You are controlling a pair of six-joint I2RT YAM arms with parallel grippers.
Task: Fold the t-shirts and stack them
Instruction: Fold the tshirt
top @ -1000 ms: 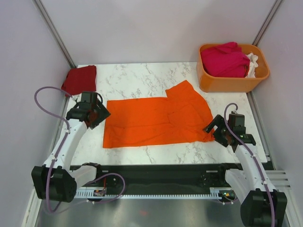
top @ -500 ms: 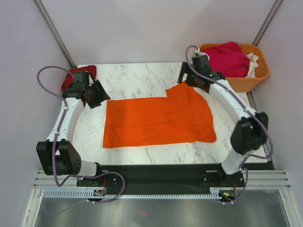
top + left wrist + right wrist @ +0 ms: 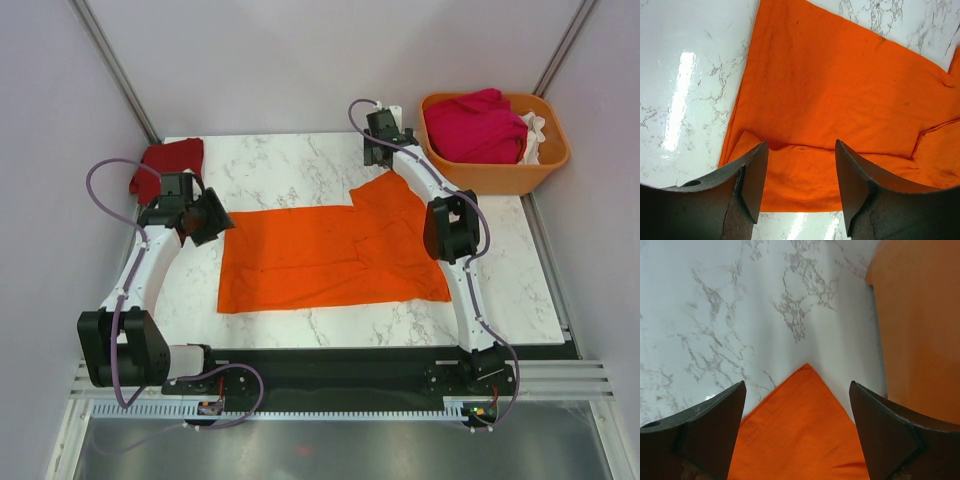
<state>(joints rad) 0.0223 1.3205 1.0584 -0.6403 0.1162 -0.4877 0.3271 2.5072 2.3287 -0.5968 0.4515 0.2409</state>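
A bright orange t-shirt [image 3: 330,255] lies spread flat mid-table, one sleeve corner pointing to the back right. My left gripper [image 3: 212,218] is open and empty, well above the shirt's left back corner; in the left wrist view the shirt [image 3: 840,95] fills the space between my fingers [image 3: 754,175]. My right gripper [image 3: 384,160] is open and empty, over the far sleeve corner [image 3: 805,405]. A folded dark red t-shirt [image 3: 168,166] lies at the back left. A magenta t-shirt [image 3: 475,125] and a white one [image 3: 536,130] sit in the basket.
A rigid orange plastic basket [image 3: 490,178] stands at the back right corner; its wall shows in the right wrist view [image 3: 920,330]. The table is white marble [image 3: 290,165]. Walls close in on the left, right and back.
My right arm swung from the shirt's near right edge up to its far sleeve corner near the basket. My left gripper moved back, then settled by the shirt's left back corner.
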